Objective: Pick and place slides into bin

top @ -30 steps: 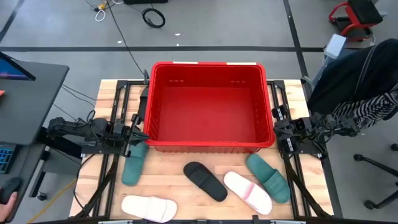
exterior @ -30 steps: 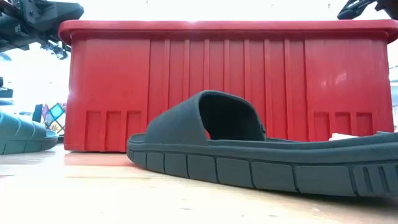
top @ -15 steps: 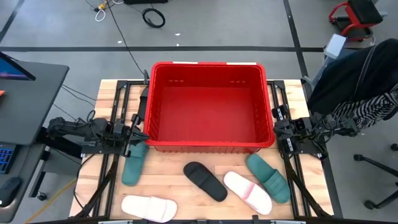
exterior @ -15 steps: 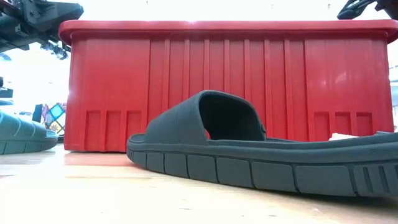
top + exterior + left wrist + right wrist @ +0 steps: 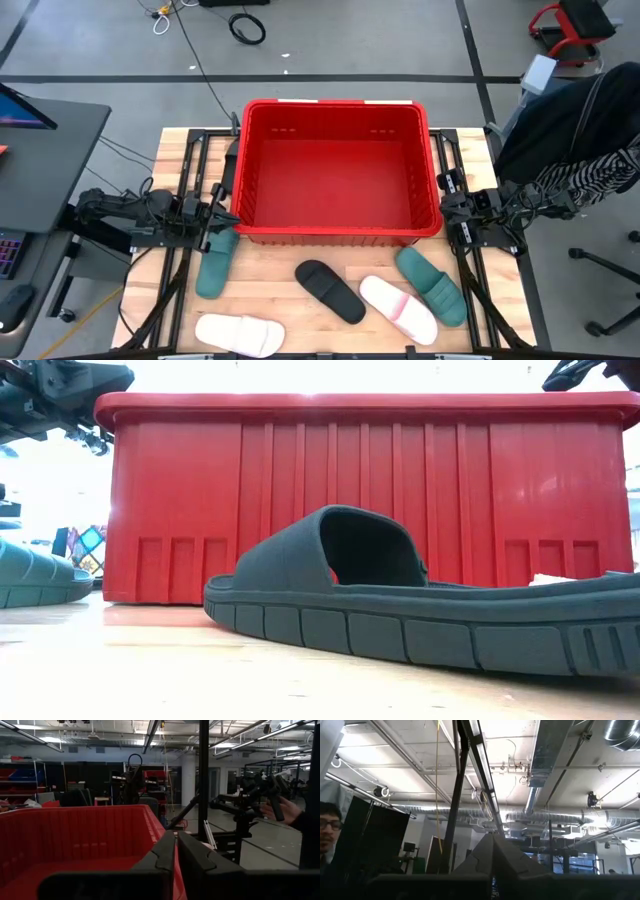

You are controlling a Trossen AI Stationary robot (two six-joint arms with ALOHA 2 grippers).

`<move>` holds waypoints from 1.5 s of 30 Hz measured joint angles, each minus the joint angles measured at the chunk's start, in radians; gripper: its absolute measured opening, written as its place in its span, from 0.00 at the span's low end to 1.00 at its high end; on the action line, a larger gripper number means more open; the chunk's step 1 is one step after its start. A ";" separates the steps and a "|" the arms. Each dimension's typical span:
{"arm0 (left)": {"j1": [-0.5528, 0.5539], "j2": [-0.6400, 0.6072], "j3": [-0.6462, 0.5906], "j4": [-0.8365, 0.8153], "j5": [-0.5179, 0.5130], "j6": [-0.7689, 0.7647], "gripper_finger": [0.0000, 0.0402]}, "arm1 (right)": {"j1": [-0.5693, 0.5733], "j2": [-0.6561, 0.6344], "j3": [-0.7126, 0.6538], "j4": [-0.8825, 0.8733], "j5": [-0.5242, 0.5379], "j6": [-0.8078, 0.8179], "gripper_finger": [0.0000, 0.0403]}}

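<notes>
Almost nothing differs from a second ago. My left tool (image 5: 175, 851) is nearly shut beside the bin (image 5: 335, 236). At the left edge of the high view, a person's hand seen earlier has gone.

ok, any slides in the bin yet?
No. In the high view the red bin shows only its bare floor, and all five visible slides lie on the table in front of it.
</notes>
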 joint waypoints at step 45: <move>0.001 0.000 0.000 0.036 -0.004 -0.029 0.06 | 0.210 0.808 0.590 -0.416 -0.083 0.253 0.02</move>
